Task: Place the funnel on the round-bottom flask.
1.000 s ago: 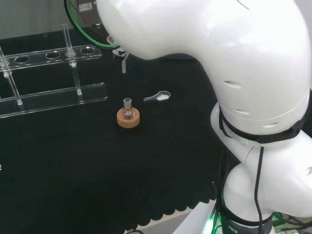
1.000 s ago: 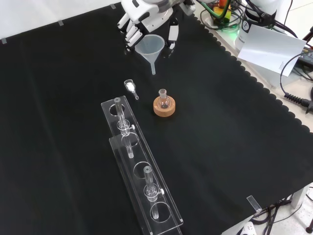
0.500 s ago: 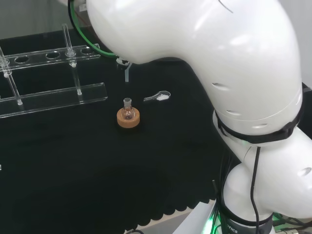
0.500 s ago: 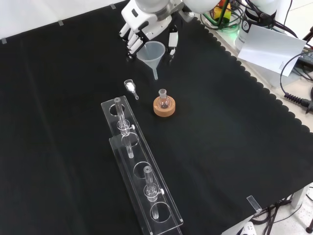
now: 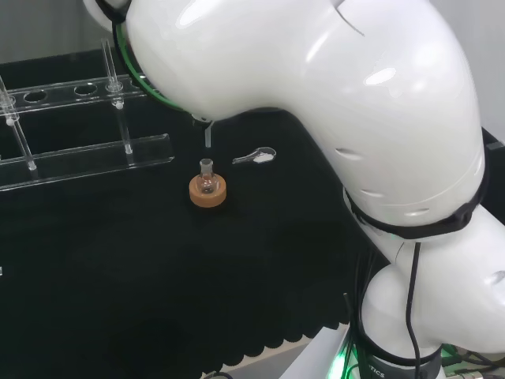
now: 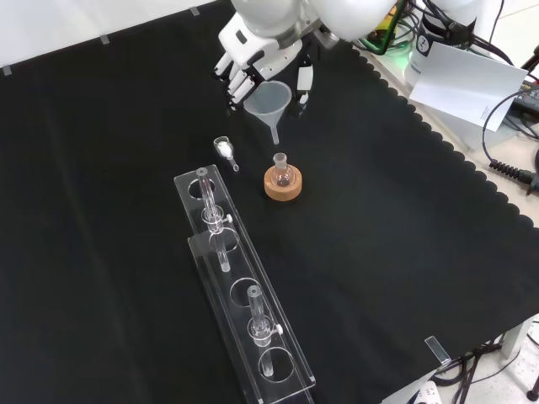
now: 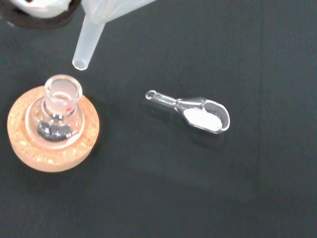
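A small round-bottom flask (image 6: pixel 280 173) stands upright on a cork ring (image 6: pixel 282 187) near the middle of the cloth. The hand (image 6: pixel 257 52) is curled round the rim of a translucent white funnel (image 6: pixel 269 101) and carries it in the air, stem down. In the front view the stem tip hangs just above and a little beyond the flask's mouth. The head view shows the stem (image 5: pixel 208 137) right over the flask (image 5: pixel 207 180). In the wrist view the funnel's stem (image 7: pixel 87 43) ends close beside the open neck of the flask (image 7: pixel 63 94), apart from it.
A small glass scoop (image 6: pixel 224 150) with white powder lies on the cloth to the left of the flask in the front view. A clear rack (image 6: pixel 242 303) with test tubes stands nearer the front camera. The cloth's scalloped edge (image 6: pixel 438 143) runs along the right.
The hand has carried the funnel across the cloth toward the flask and lower. Its stem tip now hangs almost over the flask's mouth. The flask, scoop and rack have stayed put.
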`<state>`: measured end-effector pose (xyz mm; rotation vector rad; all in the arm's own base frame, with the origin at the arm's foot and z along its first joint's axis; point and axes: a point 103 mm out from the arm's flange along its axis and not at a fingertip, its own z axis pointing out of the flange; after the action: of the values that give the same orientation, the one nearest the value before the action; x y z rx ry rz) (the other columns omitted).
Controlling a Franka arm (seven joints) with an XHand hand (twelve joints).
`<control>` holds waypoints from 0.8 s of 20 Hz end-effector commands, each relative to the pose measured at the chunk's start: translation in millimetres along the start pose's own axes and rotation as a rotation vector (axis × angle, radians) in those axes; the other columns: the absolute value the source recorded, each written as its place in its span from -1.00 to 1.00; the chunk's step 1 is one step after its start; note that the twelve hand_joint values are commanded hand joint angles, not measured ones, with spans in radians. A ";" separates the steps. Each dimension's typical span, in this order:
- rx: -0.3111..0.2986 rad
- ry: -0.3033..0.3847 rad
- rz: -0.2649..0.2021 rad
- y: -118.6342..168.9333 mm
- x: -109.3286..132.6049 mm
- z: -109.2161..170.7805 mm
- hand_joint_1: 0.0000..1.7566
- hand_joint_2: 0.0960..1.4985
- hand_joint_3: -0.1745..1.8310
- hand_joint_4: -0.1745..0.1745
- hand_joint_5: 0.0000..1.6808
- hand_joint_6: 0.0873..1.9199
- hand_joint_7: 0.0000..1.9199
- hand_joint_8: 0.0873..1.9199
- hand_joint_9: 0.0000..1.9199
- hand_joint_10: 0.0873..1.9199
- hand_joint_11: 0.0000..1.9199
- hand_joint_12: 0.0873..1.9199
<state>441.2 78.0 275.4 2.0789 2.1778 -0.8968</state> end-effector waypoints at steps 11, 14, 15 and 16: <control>-0.025 -0.037 0.006 -4.5 16.1 17.5 -0.16 -0.15 -0.34 -0.31 -0.45 -0.32 -0.39 -0.21 -0.09 -0.36 -0.55 0.31; -0.031 -0.040 0.010 -4.6 17.7 16.7 -0.16 -0.15 -0.34 -0.31 -0.45 -0.32 -0.39 -0.21 -0.09 -0.36 -0.54 0.31; -0.031 -0.040 0.010 -4.2 18.0 16.8 -0.16 -0.15 -0.34 -0.31 -0.45 -0.32 -0.39 -0.21 -0.09 -0.36 -0.54 0.31; -0.030 -0.037 0.010 -3.3 18.2 17.3 -0.16 -0.15 -0.34 -0.31 -0.45 -0.32 -0.39 -0.21 -0.09 -0.36 -0.54 0.31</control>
<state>428.7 87.7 256.6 2.0366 2.1499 -0.8929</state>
